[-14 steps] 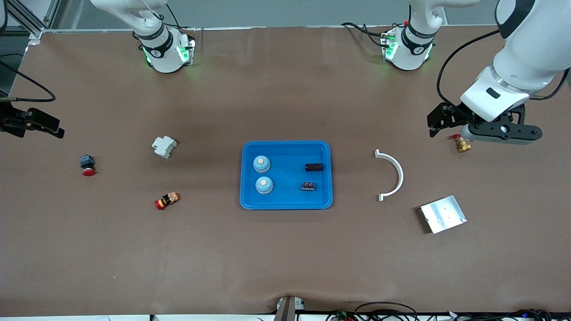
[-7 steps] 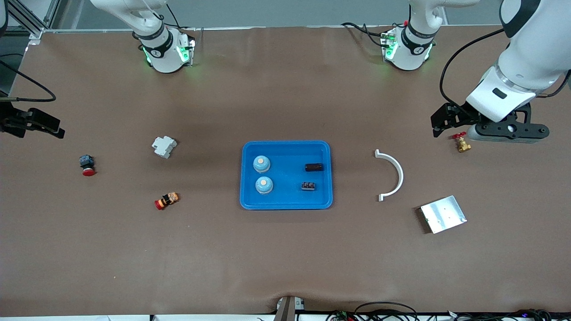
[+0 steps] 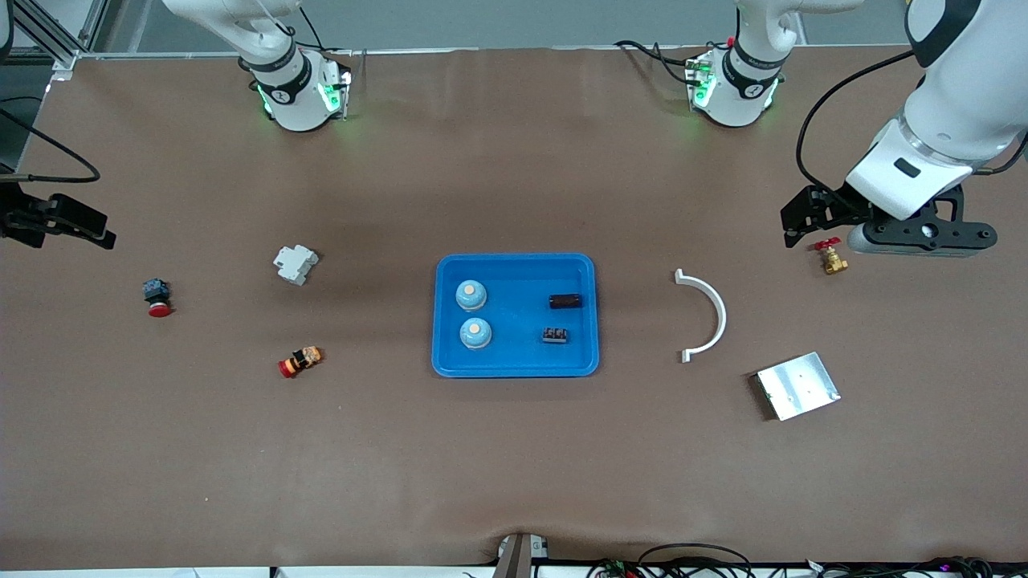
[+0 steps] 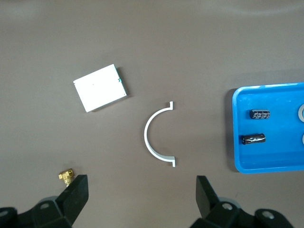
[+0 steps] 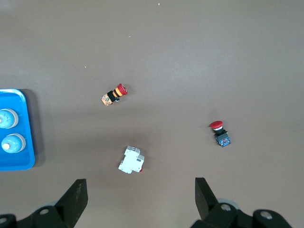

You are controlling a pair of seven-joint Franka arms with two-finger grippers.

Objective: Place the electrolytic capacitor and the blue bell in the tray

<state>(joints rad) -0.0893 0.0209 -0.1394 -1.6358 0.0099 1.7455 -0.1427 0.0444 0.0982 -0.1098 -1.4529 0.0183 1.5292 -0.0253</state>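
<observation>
The blue tray [image 3: 518, 353] lies mid-table. In it are two blue bells [image 3: 471, 295] [image 3: 475, 333], the black electrolytic capacitor [image 3: 565, 301] and a small black ribbed part [image 3: 554, 335]. The left wrist view shows the tray [image 4: 236, 142] and the capacitor [image 4: 253, 139]. The right wrist view shows the tray's edge [image 5: 29, 128] and a bell [image 5: 10, 142]. My left gripper [image 3: 807, 226] [image 4: 141, 192] is open and empty, high over the table's left-arm end by a brass valve. My right gripper [image 3: 72, 229] [image 5: 140, 192] is open and empty, waiting over the right-arm end.
A white curved bracket [image 3: 713, 313], a silver metal plate [image 3: 797, 385] and the brass valve [image 3: 833, 259] lie toward the left arm's end. A white breaker [image 3: 295, 265] and two red push buttons [image 3: 157, 299] [image 3: 299, 361] lie toward the right arm's end.
My left gripper has drifted a little toward the left arm's end of the table. The right arm and all the parts have not moved.
</observation>
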